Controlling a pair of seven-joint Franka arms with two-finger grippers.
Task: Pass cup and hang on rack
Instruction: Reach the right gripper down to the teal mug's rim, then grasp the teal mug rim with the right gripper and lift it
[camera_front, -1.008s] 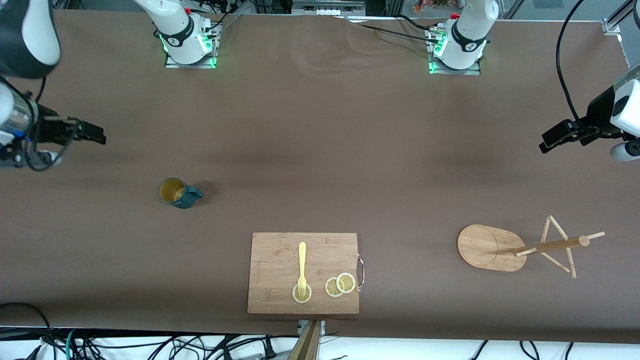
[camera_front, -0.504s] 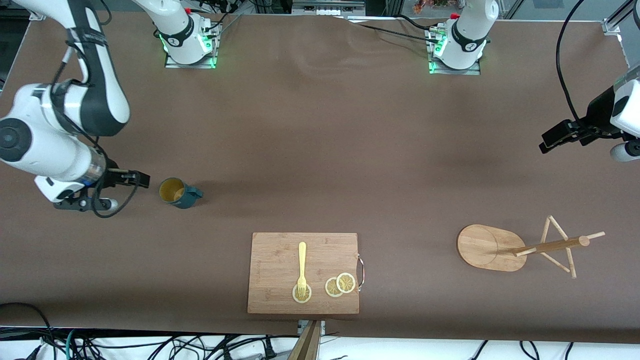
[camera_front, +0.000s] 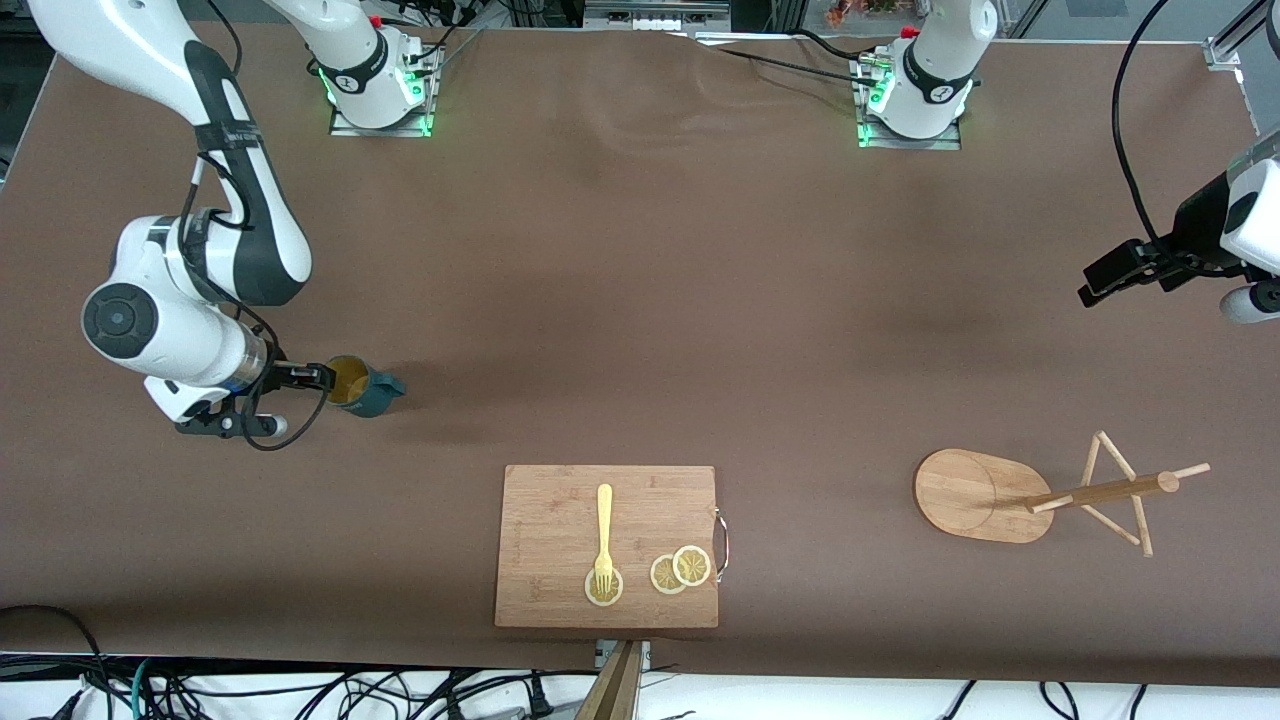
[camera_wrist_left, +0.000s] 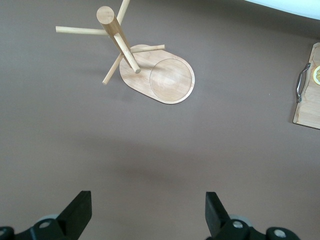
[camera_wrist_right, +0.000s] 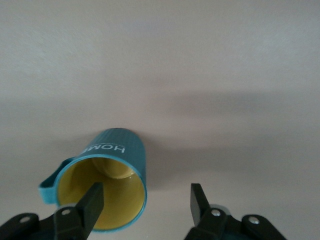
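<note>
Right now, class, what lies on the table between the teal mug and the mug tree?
In the front view, the wooden cutting board separates the teal mug from the mug tree.

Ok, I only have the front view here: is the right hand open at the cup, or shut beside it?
Observer: Open. In its wrist view the right hand has one finger over the mouth of the cup and one outside it. The wall is lined up between them and is not pinched.
Operator: Any marking on the cup?
Observer: White lettering, HOME, on the ribbed outside.
Operator: And the left hand?
Observer: The left hand waits open over bare table. The rack shows in its wrist view, pegs bare.
</note>
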